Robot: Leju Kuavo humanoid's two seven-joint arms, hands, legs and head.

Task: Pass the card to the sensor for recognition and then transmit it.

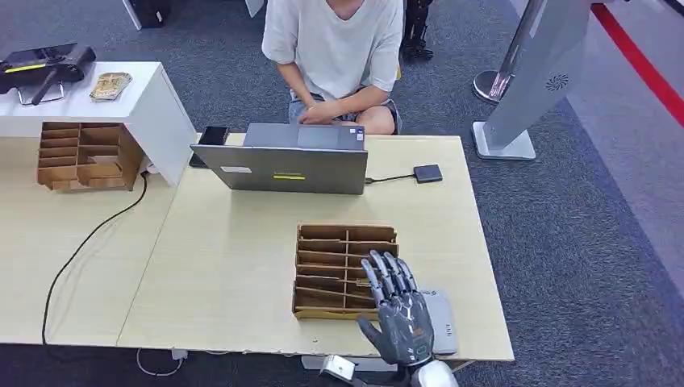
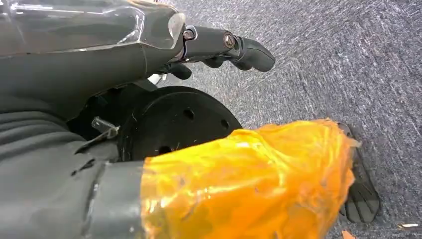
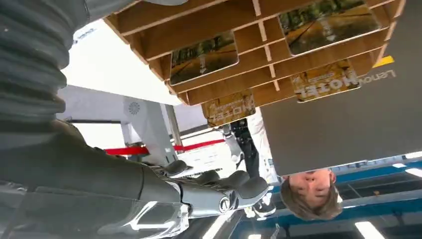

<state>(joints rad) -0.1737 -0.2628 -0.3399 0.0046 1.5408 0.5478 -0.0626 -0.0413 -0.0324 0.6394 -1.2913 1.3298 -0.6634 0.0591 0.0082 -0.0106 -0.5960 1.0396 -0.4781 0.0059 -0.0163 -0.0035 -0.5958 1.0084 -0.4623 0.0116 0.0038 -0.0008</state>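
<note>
Fingers (image 1: 385,272) of the right hand (image 1: 399,310) are spread apart, empty, above the brown slotted cardboard card rack (image 1: 335,254) on the bench (image 1: 234,266).

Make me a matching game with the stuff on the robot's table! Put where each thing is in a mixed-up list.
Things:
1. laptop
2. right hand
3. wooden card rack
4. small dark box

Places:
A. near the table's front edge, in the middle
B. at the far edge, in front of the person
C. on a cable, right of the laptop
D. over the rack's right end, fingers spread

Pairs: 1-B, 2-D, 3-A, 4-C
</note>
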